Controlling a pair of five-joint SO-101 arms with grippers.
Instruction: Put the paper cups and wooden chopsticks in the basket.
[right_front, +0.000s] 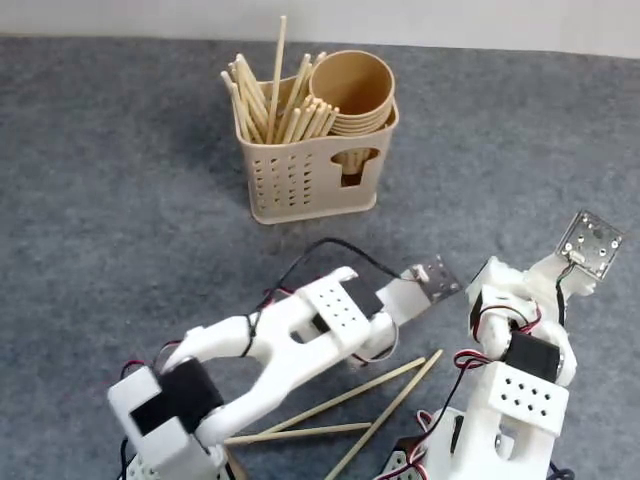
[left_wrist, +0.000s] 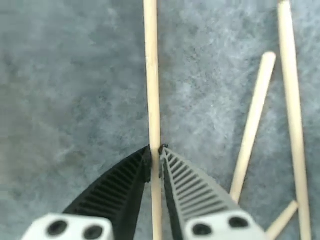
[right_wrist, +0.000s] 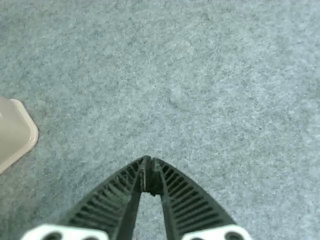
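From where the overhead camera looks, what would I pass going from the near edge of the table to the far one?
First loose chopsticks lying on the grey mat → a bare stretch of mat → the basket, holding standing chopsticks and stacked paper cups.

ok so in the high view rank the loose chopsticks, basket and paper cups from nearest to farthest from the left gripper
1. loose chopsticks: on the carpet beside the left gripper, which is shut on a chopstick.
2. basket: farther up the table, ahead of the arms.
3. paper cups: stacked inside the basket, behind its front wall.
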